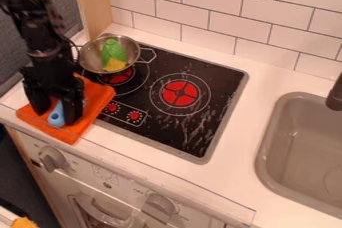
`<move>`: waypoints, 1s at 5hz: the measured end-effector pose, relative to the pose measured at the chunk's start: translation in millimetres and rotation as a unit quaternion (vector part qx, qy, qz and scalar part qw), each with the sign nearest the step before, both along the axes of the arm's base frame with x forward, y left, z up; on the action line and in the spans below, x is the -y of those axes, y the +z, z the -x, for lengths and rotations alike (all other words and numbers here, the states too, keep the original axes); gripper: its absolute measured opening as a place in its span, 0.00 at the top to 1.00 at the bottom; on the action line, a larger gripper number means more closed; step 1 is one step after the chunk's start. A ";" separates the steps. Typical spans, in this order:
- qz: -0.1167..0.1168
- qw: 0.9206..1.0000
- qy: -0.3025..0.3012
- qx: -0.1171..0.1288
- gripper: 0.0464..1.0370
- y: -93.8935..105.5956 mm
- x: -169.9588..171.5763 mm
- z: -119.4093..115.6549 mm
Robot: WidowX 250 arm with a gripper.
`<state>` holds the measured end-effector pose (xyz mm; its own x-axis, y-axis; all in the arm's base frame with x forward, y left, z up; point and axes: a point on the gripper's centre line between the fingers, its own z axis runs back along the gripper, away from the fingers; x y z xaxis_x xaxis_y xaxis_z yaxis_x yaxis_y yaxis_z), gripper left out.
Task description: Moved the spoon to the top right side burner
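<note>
End effector (59, 113) released, fingers parted on either side of the blue spoon (56, 117), which lies on the orange cloth (99, 96) near the front left corner of the table (252, 137). Metal pan (89, 62) at the cooktop's (224, 79) rear left.

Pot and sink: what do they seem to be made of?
The pot looks like thin, shiny metal, judging by the bright glints on its bowl and rim. The sink could be matt plastic or composite: its grey surface shows soft shading.
</note>
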<state>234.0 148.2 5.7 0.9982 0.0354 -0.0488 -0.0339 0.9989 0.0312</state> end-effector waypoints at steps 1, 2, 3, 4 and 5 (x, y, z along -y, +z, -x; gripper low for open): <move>-0.008 1.000 -0.008 0.000 0.10 -3.0 7.8 -1.1; -0.011 1.000 -0.015 0.004 0.21 -2.7 15.2 -0.3; -0.004 1.000 -0.014 0.014 0.04 0.3 22.5 0.9; 0.003 1.000 -0.014 0.028 0.04 12.5 26.9 -0.1; 0.004 0.999 -0.011 0.035 0.04 18.1 27.4 -0.6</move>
<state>234.6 120.7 23.7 0.9997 0.0132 0.0205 -0.0136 0.9997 0.0210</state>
